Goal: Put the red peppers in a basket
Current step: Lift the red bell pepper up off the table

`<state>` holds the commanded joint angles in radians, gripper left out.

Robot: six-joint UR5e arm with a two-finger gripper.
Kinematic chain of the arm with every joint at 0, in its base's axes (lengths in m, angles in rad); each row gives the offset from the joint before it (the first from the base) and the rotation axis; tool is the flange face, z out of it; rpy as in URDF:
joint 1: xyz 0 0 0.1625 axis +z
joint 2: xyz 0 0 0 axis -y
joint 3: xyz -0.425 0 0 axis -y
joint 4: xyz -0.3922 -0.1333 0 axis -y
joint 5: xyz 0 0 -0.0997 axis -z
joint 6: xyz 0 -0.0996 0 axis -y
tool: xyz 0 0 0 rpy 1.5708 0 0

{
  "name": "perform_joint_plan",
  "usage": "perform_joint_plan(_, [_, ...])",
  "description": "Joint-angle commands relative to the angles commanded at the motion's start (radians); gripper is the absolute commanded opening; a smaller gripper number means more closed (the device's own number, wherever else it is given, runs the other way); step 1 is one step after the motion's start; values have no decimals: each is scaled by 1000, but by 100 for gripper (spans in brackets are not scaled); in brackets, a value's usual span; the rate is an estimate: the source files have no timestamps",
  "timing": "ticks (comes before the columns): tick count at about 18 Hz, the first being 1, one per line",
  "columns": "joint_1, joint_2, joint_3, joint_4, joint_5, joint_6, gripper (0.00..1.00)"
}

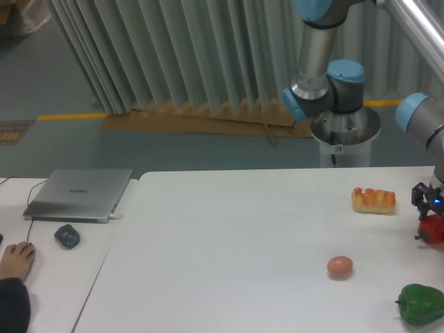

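Holding the red pepper (433, 229) at the right edge of the view, the gripper (429, 208) has its dark fingers closed on the top | pepper on the table (229, 257), partly cut off, axis unclear | green pepper (421, 304) in front, egg (340, 266) to the left.

Soft, even, cool light; slightly blurry picture.

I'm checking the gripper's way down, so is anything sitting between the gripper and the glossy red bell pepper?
Nothing shows between them in the fixed camera view: the gripper sits right above the glossy red bell pepper.
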<state>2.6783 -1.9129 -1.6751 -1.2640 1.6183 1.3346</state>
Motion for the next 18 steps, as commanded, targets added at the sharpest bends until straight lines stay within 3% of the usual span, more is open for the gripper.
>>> perform_joint_plan(4, [-5, -9, -9, 11, 0, -6, 33])
perform_joint_plan(5, [-3, -9, -8, 11, 2, -6, 25])
perform_joint_plan(7, [-3, -8, -5, 6, 2, -5, 22])
perform_joint_plan(11, [-2, -3, -3, -3, 2, -5, 21])
perform_joint_plan(15, [2, 9, 24, -80, 0, -21, 21])
perform_joint_plan(18, [3, 15, 31, -87, -6, -21, 21])
